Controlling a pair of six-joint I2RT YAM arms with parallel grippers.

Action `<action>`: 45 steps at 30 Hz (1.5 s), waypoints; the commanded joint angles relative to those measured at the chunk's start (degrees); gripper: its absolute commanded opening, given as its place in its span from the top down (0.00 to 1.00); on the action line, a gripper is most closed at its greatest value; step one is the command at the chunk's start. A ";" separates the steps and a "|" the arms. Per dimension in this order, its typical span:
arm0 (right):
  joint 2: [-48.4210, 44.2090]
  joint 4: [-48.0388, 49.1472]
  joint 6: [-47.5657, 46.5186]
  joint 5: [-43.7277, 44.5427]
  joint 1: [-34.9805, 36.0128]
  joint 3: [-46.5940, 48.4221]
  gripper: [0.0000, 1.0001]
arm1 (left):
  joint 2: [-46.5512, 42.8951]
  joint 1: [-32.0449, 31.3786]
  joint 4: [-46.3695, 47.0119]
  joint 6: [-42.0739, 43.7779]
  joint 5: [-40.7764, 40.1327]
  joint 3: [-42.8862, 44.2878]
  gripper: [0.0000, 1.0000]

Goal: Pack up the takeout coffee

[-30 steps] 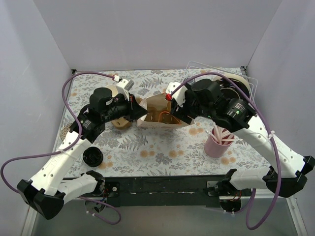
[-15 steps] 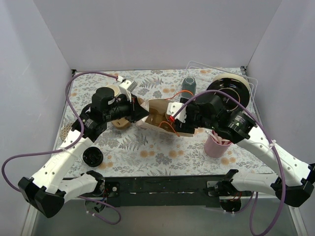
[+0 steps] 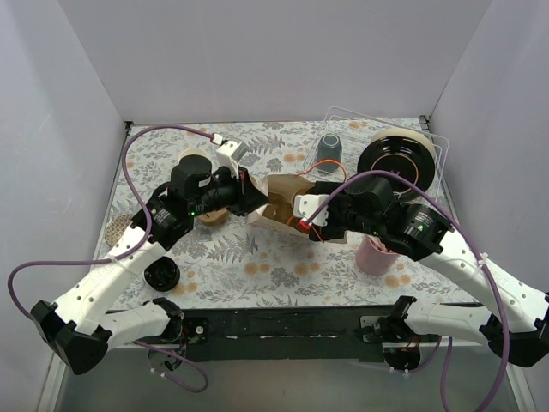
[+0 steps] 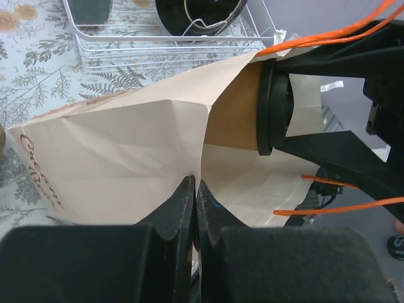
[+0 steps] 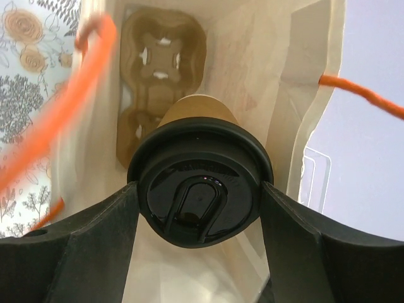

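Note:
The takeout coffee (image 5: 201, 189), a kraft-brown cup with a black lid, lies sideways inside the mouth of the cream paper bag (image 4: 120, 151). My right gripper (image 5: 201, 205) is shut on it, one finger on each side of the lid. In the left wrist view the cup (image 4: 230, 120) points into the bag. My left gripper (image 4: 194, 189) is shut on the bag's rim and holds the mouth apart. A brown cup carrier (image 5: 161, 63) sits at the bag's bottom. From above, the bag (image 3: 279, 206) lies between my left gripper (image 3: 253, 196) and right gripper (image 3: 304, 216); the cup is hidden there.
A wire rack (image 3: 433, 142) at the back right holds a grey mug (image 3: 328, 148) and a black bowl (image 3: 397, 156). A pink cup with straws (image 3: 376, 253) stands right of the bag. A black lid (image 3: 161, 275) and paper cups (image 3: 196, 159) are on the left.
My right gripper has swung down and toward the near side, carrying the cup into the bag's mouth. My left gripper shifted slightly right with the bag's rim. The grey mug came into sight.

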 commanded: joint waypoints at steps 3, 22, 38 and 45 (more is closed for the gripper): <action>-3.10 -1.56 -3.26 -2.21 0.12 -3.67 0.52 | -3.79 -1.20 5.90 8.17 -1.55 -5.45 1.00; 3.83 0.72 -7.04 8.68 4.69 -4.12 0.54 | -1.33 -1.46 12.59 11.87 5.03 -6.51 1.00; 9.55 6.17 -5.29 14.40 3.81 -5.61 0.55 | -4.50 -1.46 12.58 7.77 5.73 -10.38 1.00; 8.24 4.52 -8.10 7.73 1.71 -7.02 0.54 | -7.13 -1.46 14.35 -0.34 7.32 -11.78 1.00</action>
